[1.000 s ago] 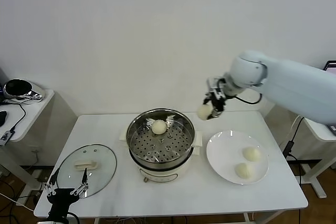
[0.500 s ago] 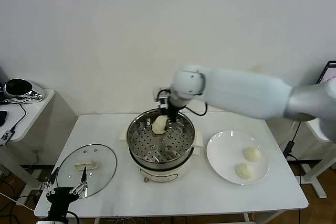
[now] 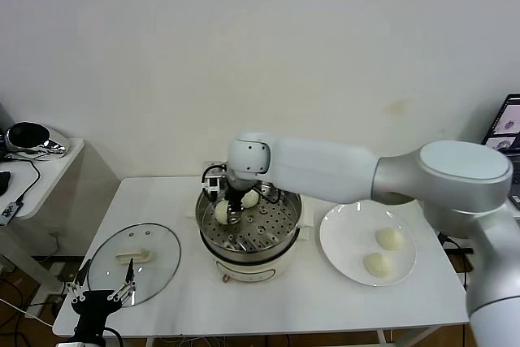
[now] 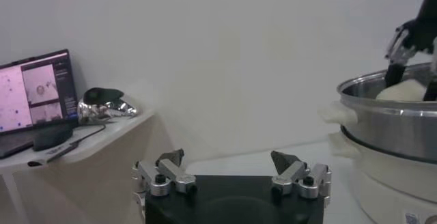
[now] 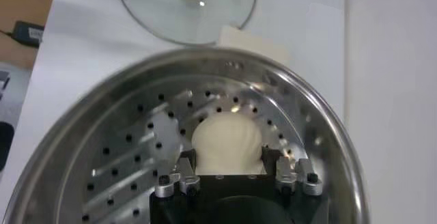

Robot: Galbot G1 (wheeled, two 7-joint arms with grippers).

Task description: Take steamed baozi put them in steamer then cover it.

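The right gripper [image 3: 228, 210] reaches down into the steamer [image 3: 249, 219], just inside its rim on the side facing the glass lid [image 3: 135, 262]. Its fingers are clamped on a steamed baozi [image 3: 222, 211]; in the right wrist view that bun [image 5: 227, 143] sits between the two fingers, low over the perforated tray [image 5: 130, 171], and whether it touches the tray cannot be told. A second baozi [image 3: 250, 198] lies on the tray toward the steamer's far rim, just beside the gripper. The steamer stands in the middle of the white worktop [image 3: 341, 306], uncovered.

Two more baozi rest on the white plate [image 3: 345, 237], which sits beside the steamer on the side away from the lid: one [image 3: 391, 238] farther from the robot, one [image 3: 376, 263] nearer, close together on the part of the plate away from the steamer. The glass lid lies flat on the worktop, well apart from the steamer, cream handle [image 3: 134, 255] upward.

The left gripper [image 3: 104, 292] hangs idle at the worktop's near edge, next to the lid, its fingers spread apart with nothing between them; the left wrist view shows the same [image 4: 233, 171], with the steamer [image 4: 392, 119] off to one side.
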